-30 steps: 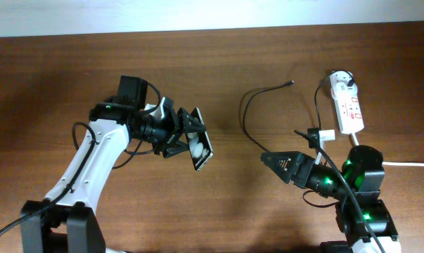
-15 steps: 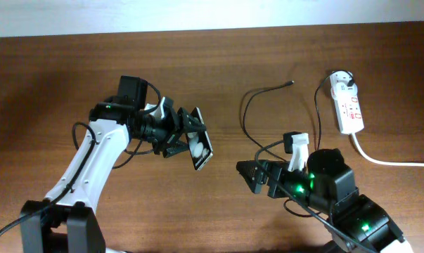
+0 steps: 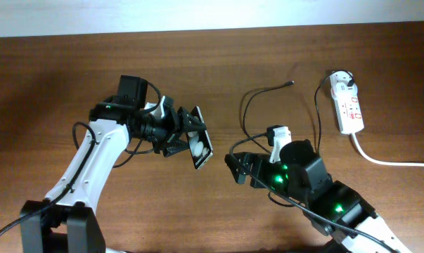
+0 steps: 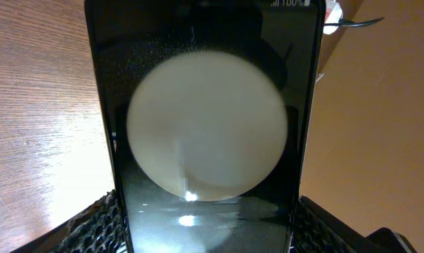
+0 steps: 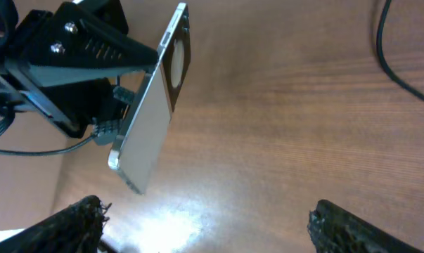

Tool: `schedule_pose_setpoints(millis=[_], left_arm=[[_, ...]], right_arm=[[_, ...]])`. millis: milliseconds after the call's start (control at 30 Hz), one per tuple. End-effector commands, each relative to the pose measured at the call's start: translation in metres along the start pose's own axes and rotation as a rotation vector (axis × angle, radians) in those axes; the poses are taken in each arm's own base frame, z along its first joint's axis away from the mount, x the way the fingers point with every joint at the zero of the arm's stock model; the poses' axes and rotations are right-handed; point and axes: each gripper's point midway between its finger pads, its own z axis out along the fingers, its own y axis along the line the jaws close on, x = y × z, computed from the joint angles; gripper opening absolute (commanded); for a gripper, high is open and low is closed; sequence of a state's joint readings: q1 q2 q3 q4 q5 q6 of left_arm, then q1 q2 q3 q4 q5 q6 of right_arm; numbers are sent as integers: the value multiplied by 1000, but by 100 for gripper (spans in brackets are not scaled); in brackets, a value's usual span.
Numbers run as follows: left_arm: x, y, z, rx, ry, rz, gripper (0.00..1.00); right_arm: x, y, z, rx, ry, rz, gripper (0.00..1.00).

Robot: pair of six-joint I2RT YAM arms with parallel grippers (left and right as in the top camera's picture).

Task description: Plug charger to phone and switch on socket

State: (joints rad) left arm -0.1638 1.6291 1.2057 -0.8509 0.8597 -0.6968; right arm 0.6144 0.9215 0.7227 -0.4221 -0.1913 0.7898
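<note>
My left gripper [image 3: 189, 138] is shut on the phone [image 3: 200, 147], a flat black slab held on edge above the table. In the left wrist view the phone [image 4: 208, 84] fills the frame with a white round patch, gripped at its lower edges between my fingers [image 4: 92, 225]. My right gripper [image 3: 235, 168] is open and empty, just right of the phone. The right wrist view shows the phone [image 5: 152, 105] edge-on ahead of the open right gripper [image 5: 219, 232]. The charger's connector tip [image 3: 290, 83] lies on the table at the back, its black cable looping down toward the right arm. The socket [image 3: 349, 105] lies at the far right.
A thicker white cord [image 3: 391, 161] runs from the socket to the right edge. A stretch of black cable [image 5: 401, 63] crosses the top right of the right wrist view. The table is dark brown wood [image 3: 57, 77].
My right arm has swung left across the table, bringing its open gripper close to the phone. The left arm and phone have stayed put.
</note>
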Motion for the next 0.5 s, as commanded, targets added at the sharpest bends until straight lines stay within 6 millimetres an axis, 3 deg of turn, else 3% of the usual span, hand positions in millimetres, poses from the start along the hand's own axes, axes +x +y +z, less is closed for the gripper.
schedule_pose_setpoints(millis=[0, 133, 267, 467], left_arm=[[1, -5, -2, 23, 7, 14, 58], [1, -5, -2, 23, 7, 15, 58], [1, -5, -2, 24, 7, 14, 58], [1, -5, -2, 24, 8, 14, 58]], right_arm=[[-4, 18, 20, -38, -8, -31, 93], [14, 37, 51, -31, -21, -85, 91], [12, 25, 67, 132, -181, -45, 90], [16, 36, 103, 88, -220, -2, 68]])
